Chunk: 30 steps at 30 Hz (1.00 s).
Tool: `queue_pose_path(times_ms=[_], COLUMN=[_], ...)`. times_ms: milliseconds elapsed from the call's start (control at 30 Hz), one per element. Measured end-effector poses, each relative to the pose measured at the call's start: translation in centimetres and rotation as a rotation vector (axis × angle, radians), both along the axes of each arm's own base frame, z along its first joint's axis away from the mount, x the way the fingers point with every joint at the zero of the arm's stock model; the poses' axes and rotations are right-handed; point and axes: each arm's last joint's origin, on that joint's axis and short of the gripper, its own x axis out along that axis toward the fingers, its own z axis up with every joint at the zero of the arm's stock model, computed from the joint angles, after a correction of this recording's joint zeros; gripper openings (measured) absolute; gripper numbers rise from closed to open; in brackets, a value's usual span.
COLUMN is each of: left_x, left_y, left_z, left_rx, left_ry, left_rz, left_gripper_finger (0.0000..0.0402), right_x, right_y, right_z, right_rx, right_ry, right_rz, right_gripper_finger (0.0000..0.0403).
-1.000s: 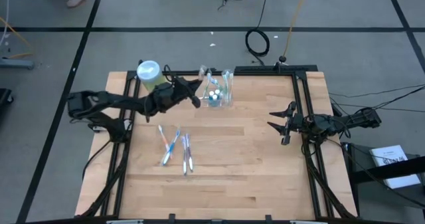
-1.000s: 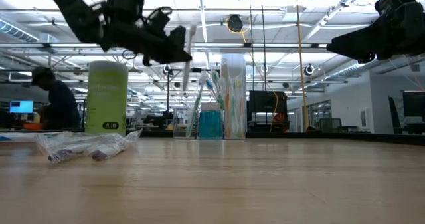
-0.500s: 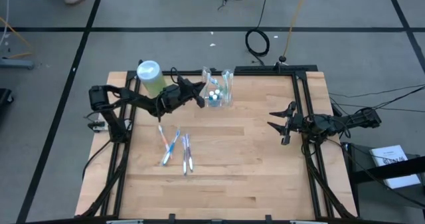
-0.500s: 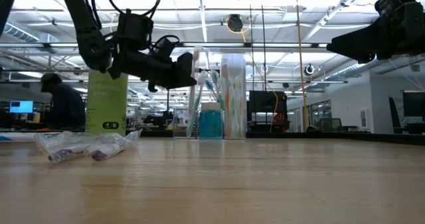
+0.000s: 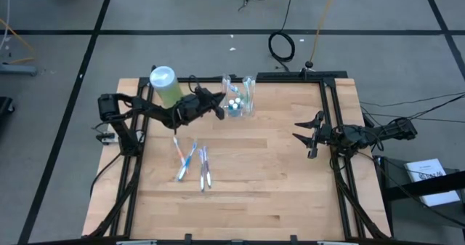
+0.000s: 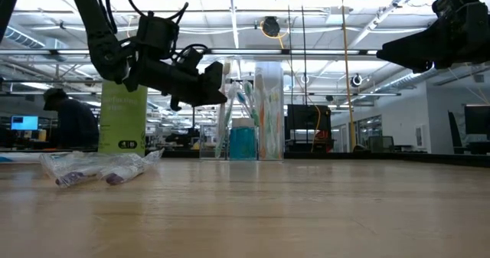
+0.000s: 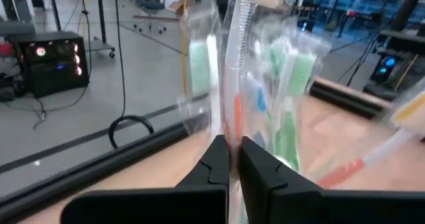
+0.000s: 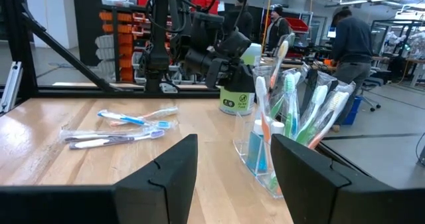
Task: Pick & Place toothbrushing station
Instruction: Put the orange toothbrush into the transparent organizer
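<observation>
Standing at the table's far edge beside the green bottle (image 5: pixel 166 85), the clear holder (image 5: pixel 240 98) looks light, rigid, slippery and tippy; gripping a wall low seems safest. Left gripper (image 5: pixel 219 109), pressed together, hovers touching-close; right gripper (image 5: pixel 304 136) waits spread, well apart.

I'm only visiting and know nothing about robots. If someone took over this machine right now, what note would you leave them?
Left gripper: shut on a wrapped toothbrush, held right at the clear toothbrushing station near the table's far edge.
Right gripper: open, empty, waiting above the table's right side.
Station: upright beside the green bottle, with several brushes already standing in it.
Left to do: whether the held brush is seated cannot be told; then let go. A few wrapped toothbrushes lie on the table in front of the left arm.
</observation>
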Motion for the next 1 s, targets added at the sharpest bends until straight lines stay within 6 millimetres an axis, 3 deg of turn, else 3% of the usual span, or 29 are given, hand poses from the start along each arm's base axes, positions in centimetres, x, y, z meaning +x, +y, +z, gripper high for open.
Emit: queue_pose_path(times_ms=[833,1000], left_x=[-0.1,0.4], left_y=[-0.1,-0.2], left_z=[-0.8,-1.9], left_rx=[-0.053,-0.081], left_ry=[0.056,0.017], left_rz=[0.025,0.021], left_gripper_finger=[0.0009,0.0008], right_x=[0.0,0.0], right_y=[0.0,0.0], right_z=[0.0,0.0], right_rx=[0.000,0.000], right_ry=[0.000,0.000], right_rz=[0.000,0.000], right_gripper_finger=[0.0183,0.0183])
